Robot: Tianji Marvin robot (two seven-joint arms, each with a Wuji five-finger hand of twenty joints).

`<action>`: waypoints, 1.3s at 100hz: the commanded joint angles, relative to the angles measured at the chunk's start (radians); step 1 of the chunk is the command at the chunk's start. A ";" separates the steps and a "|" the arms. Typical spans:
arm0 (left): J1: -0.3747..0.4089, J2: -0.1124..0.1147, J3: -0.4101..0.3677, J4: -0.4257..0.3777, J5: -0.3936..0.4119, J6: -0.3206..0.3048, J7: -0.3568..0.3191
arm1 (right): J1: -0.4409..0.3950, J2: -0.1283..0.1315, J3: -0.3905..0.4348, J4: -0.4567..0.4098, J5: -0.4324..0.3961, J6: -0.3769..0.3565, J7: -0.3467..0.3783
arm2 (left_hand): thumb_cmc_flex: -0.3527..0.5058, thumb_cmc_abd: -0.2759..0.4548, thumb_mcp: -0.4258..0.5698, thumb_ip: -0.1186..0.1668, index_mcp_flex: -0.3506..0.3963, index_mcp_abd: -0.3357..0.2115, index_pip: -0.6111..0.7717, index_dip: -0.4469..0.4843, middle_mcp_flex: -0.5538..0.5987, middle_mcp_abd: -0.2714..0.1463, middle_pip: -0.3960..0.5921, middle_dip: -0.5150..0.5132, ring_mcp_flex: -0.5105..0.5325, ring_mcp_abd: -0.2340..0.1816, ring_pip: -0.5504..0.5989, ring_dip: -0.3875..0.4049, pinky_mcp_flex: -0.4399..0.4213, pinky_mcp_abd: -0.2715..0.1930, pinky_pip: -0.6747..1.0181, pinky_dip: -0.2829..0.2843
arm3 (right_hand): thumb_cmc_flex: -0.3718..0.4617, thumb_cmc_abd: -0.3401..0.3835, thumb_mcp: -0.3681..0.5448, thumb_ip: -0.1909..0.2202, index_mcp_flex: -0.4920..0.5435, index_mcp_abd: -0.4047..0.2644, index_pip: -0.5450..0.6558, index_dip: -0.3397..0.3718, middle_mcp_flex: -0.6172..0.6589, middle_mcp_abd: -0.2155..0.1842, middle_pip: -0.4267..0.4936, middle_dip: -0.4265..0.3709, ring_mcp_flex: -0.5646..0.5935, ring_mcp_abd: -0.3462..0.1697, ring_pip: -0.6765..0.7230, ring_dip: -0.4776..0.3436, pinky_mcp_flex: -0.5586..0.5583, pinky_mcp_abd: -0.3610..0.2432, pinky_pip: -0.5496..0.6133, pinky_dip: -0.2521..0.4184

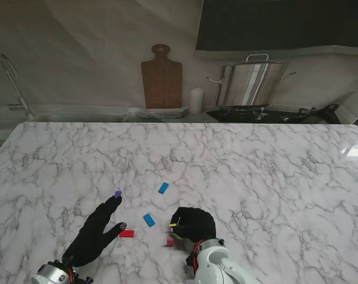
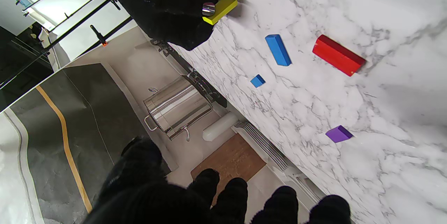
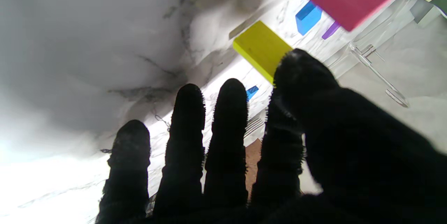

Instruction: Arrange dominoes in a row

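**Operator:** Report hand states and domino positions.

**Technician:** Your right hand (image 1: pixel 193 223) pinches the yellow domino (image 2: pixel 220 9) between thumb and fingers, probably to carry it into line. Your left hand (image 1: pixel 96 234) hovers open above the tabletop, fingers spread, holding nothing. Toward the near edge of the marble tabletop (image 1: pixel 255 171), the pink domino (image 1: pixel 170 241), red domino (image 1: pixel 126 233), two blue dominoes (image 1: pixel 149 219) (image 1: pixel 163 188) and purple domino (image 1: pixel 118 193) lie scattered, not yet in a row.

**Operator:** Surroundings?

**Technician:** Beyond the tabletop's far edge you see a steel stockpot (image 1: pixel 250 83), wooden cutting board (image 1: pixel 161 77) and white candle (image 1: pixel 196 100).
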 commanded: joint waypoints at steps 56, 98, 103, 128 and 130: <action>0.005 -0.001 0.002 0.000 0.000 -0.001 -0.014 | 0.011 -0.004 -0.017 0.008 0.003 0.015 0.009 | 0.015 0.015 -0.010 0.022 -0.025 0.008 -0.021 -0.012 -0.031 -0.013 -0.008 -0.010 -0.022 -0.028 -0.006 -0.016 0.001 -0.022 0.003 0.012 | -0.031 0.005 -0.012 -0.024 0.074 -0.052 0.073 0.001 -0.030 -0.018 0.041 0.012 -0.018 -0.003 0.023 0.015 -0.018 -0.023 0.029 0.016; 0.004 -0.001 0.002 0.000 -0.001 -0.001 -0.013 | 0.018 0.001 -0.026 0.017 -0.013 0.036 0.024 | 0.016 0.014 -0.009 0.023 -0.024 0.010 -0.021 -0.014 -0.031 -0.013 -0.008 -0.010 -0.022 -0.027 -0.006 -0.016 0.001 -0.022 0.003 0.012 | -0.033 0.006 -0.020 -0.022 0.066 -0.057 0.058 0.000 -0.063 -0.016 0.075 0.041 -0.042 -0.004 0.072 0.041 -0.019 -0.032 0.039 0.022; 0.005 -0.001 0.002 0.000 -0.001 -0.001 -0.013 | 0.019 0.001 -0.026 0.017 -0.014 0.037 0.025 | 0.015 0.015 -0.010 0.023 -0.024 0.009 -0.021 -0.014 -0.031 -0.013 -0.008 -0.010 -0.022 -0.028 -0.006 -0.016 0.001 -0.022 0.003 0.012 | -0.035 0.007 -0.022 -0.022 0.065 -0.059 0.056 0.000 -0.068 -0.015 0.085 0.049 -0.045 -0.004 0.085 0.047 -0.018 -0.034 0.044 0.024; 0.005 -0.001 0.002 0.000 -0.001 0.000 -0.015 | 0.019 0.001 -0.025 0.018 -0.011 0.025 0.023 | 0.016 0.015 -0.009 0.023 -0.025 0.009 -0.021 -0.014 -0.030 -0.013 -0.005 -0.005 -0.022 -0.028 -0.005 -0.013 0.002 -0.022 0.003 0.012 | -0.036 0.011 -0.024 -0.021 0.064 -0.071 0.058 0.015 -0.084 -0.026 0.183 0.124 -0.059 0.000 0.187 0.098 -0.010 -0.054 0.089 0.042; 0.005 -0.001 0.002 0.000 0.000 0.000 -0.015 | 0.018 0.001 -0.024 0.017 -0.011 0.024 0.023 | 0.016 0.015 -0.009 0.023 -0.025 0.011 -0.021 -0.014 -0.030 -0.012 -0.006 -0.005 -0.022 -0.028 -0.005 -0.013 0.002 -0.022 0.003 0.012 | -0.037 0.011 -0.024 -0.021 0.066 -0.074 0.058 0.016 -0.083 -0.024 0.196 0.133 -0.059 0.002 0.203 0.106 -0.006 -0.059 0.100 0.047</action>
